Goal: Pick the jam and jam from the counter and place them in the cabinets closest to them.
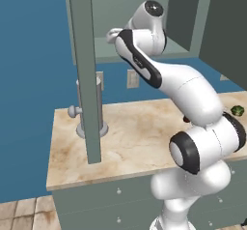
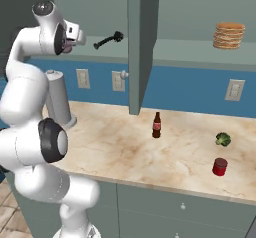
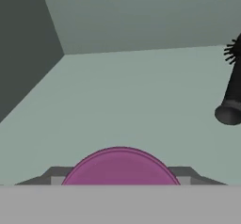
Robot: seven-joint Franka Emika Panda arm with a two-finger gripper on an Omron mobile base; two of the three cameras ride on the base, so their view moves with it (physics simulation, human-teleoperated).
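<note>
The purple jam jar [image 3: 120, 166] shows its pinkish top just over the pale cabinet shelf [image 3: 141, 100]; the dark red jam jar [image 2: 219, 166] stands upright on the marbled tabletop [image 2: 130, 147]

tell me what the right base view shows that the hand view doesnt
Right base view alone: the dark red jam jar on the counter, a brown bottle, a green leafy ball, a stack of pancakes on the cabinet shelf and a grey cylinder. Both views: the purple jam jar at the end effector, over the pale shelf. Both share the black brush inside the cabinet.
</note>
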